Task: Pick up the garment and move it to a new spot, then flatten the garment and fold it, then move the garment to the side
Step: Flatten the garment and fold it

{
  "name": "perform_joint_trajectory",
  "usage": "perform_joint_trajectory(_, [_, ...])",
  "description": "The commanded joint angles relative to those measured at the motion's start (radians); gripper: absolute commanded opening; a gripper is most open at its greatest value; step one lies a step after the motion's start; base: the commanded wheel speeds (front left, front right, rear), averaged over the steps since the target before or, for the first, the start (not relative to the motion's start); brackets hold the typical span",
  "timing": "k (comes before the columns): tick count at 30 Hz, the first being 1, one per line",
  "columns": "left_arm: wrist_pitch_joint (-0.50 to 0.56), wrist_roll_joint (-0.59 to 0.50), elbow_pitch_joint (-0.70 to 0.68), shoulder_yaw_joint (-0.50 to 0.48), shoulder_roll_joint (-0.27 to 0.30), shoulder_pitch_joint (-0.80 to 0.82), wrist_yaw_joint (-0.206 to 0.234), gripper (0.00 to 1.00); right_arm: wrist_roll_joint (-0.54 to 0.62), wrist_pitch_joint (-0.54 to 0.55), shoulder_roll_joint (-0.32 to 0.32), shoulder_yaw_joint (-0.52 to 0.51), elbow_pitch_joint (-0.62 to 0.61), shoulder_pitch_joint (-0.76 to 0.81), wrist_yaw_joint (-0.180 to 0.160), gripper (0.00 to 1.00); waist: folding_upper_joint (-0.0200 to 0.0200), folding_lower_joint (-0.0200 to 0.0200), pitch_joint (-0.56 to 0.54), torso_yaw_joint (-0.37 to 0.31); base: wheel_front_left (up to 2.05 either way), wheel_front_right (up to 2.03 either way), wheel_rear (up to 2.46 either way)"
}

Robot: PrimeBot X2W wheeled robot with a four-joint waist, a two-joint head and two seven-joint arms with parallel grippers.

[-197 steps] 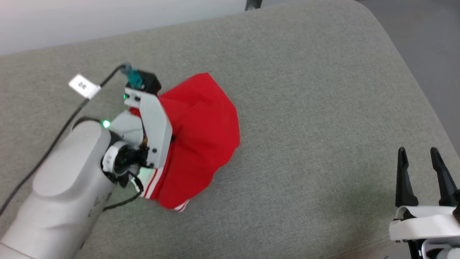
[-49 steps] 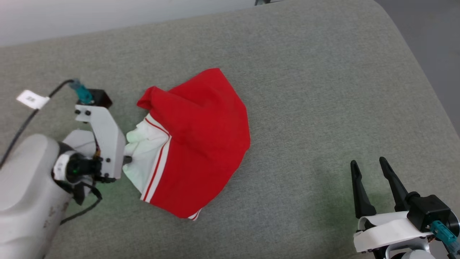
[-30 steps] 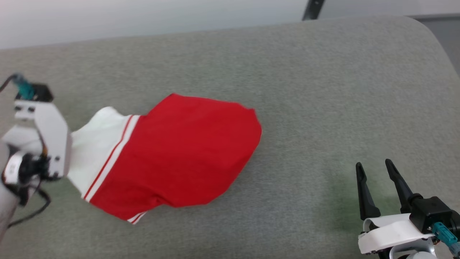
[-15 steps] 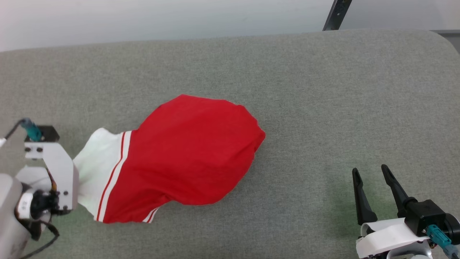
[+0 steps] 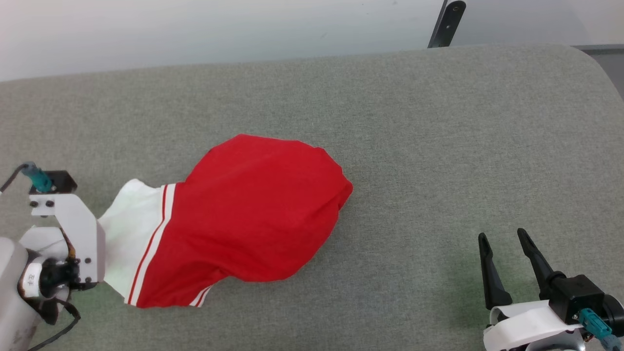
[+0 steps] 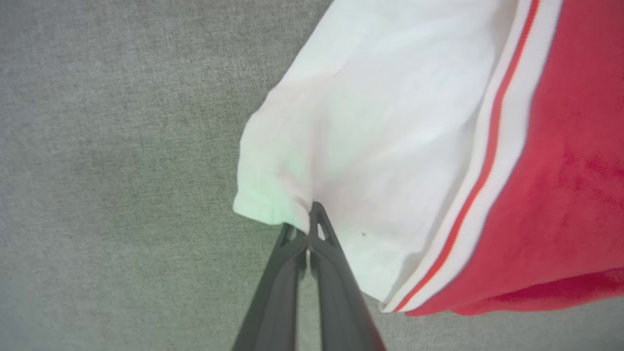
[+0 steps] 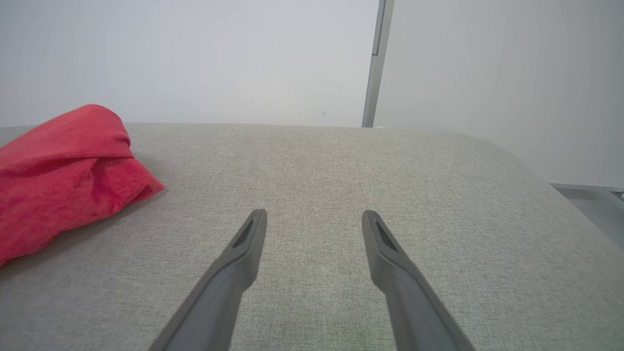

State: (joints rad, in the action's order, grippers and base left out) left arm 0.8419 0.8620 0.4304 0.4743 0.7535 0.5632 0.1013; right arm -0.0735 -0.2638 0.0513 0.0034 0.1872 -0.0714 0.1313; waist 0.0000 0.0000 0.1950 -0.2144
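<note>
My left end effector (image 6: 307, 238) is clenched on the white sleeve end of the garment (image 5: 253, 219). From that grip the garment stretches toward my right, bunched on the grey padded surface (image 5: 438, 146). My right end effector (image 5: 502, 235) stands released, well apart from it.

This looks like a bare test room or lab, not a home. A broad padded surface (image 5: 438, 146) in grey fabric has a rounded far right corner. A plain white wall (image 5: 195, 29) runs behind it, with a dark post (image 5: 446, 22) and grey floor (image 5: 612, 63) at far right.
</note>
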Motion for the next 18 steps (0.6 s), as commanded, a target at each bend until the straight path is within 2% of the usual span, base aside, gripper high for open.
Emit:
perform_joint_trajectory(1, [-0.003,0.002,-0.002,-0.004,-0.004,0.000,0.003,0.00,-0.005,-0.001,-0.002,-0.004,0.001,0.006,-0.001,1.00,0.0000,0.0000,-0.001,0.000,0.00,0.00,0.00])
perform_joint_trajectory(7, [-0.001,0.001,-0.024,0.002,-0.002,-0.005,0.008,0.01,-0.009,-0.001,-0.002,-0.010,0.008,0.013,-0.001,1.00,0.0000,0.0000,-0.008,0.008,0.00,0.00,0.00])
perform_joint_trajectory(8, [-0.014,-0.006,-0.031,0.003,-0.002,-0.002,0.004,0.28,-0.009,-0.001,-0.002,-0.012,0.008,0.014,-0.001,1.00,0.0000,0.0000,-0.009,0.012,0.00,0.00,0.00])
perform_joint_trajectory(9, [-0.029,-0.013,-0.038,0.001,-0.002,-0.002,0.002,0.49,-0.009,-0.001,-0.002,-0.011,0.009,0.014,-0.001,1.00,0.0000,0.0000,-0.009,0.015,0.00,0.00,0.00])
perform_joint_trajectory(10, [-0.049,-0.019,-0.046,0.000,-0.002,-0.002,-0.003,0.94,-0.009,-0.001,-0.002,-0.012,0.011,0.015,-0.001,1.00,0.0000,0.0000,-0.011,0.018,0.00,0.00,0.00])
perform_joint_trajectory(11, [-0.062,-0.022,-0.048,-0.001,-0.003,-0.002,-0.003,1.00,-0.008,-0.001,-0.002,-0.012,0.013,0.017,-0.001,1.00,0.0000,0.0000,-0.015,0.022,0.00,0.00,0.00])
perform_joint_trajectory(18, [-0.162,-0.020,-0.076,-0.016,-0.005,-0.039,-0.034,1.00,0.006,-0.001,-0.002,-0.009,0.034,0.035,-0.001,1.00,0.0000,0.0000,-0.063,0.049,0.00,0.00,0.00])
